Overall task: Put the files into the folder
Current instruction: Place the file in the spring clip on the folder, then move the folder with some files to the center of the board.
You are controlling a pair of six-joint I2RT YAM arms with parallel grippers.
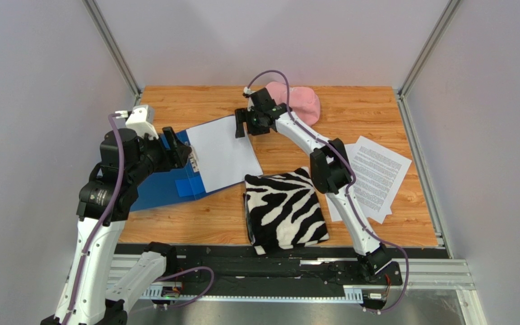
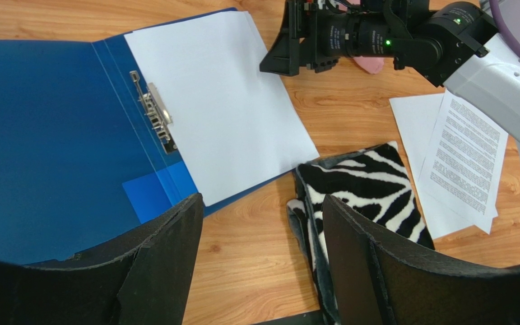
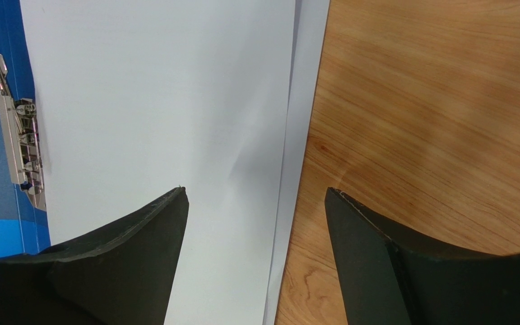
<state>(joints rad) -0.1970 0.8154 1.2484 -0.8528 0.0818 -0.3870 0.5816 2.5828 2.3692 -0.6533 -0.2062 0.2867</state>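
Although some files (image 1: 223,154) already lie on the right leaf of the open folder (image 1: 155,193), beside its clip (image 2: 154,112), the task is judged partly complete. Printed files (image 1: 378,172) lie well right of the folder, beyond the zebra cloth (image 1: 284,210).

Right gripper (image 3: 256,196): jaws apart, empty, over the folder's far right edge.

Left gripper (image 2: 263,200): jaws apart, empty, above its near edge.

Sheet counts are indeterminable.

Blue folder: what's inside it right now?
Folder lies open: white sheets inside, blank side up, beside the metal clip. The right wrist view shows at least two offset edges. Whatever lies beneath them is covered.
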